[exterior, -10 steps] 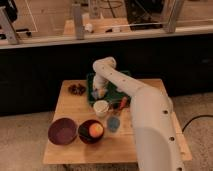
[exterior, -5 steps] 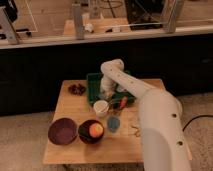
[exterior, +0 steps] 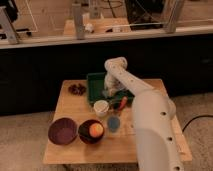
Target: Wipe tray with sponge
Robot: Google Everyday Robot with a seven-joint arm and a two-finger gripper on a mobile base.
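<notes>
Gripper (exterior: 109, 93) is reaching down into the green tray (exterior: 94, 84), over its right half; cannot tell how it is set, and the sponge is not making itself out beneath it. White arm (exterior: 150, 125) is running back from there toward the lower right, crossing the table's right side.

Tray is sitting at the back of the wooden table (exterior: 75, 142). Just in front of it a white cup (exterior: 101, 107) is standing, with an orange-red item (exterior: 123, 102) beside it. Nearer the front edge: a small blue cup (exterior: 113, 123), a dark bowl (exterior: 91, 132) holding an orange ball (exterior: 96, 129), and a maroon bowl (exterior: 62, 131). A dark cluster (exterior: 77, 89) is lying left of the tray.

Table is standing on speckled floor (exterior: 20, 145). Behind it a dark low wall (exterior: 40, 70) is topped by a pale ledge (exterior: 50, 39) and glass panels.
</notes>
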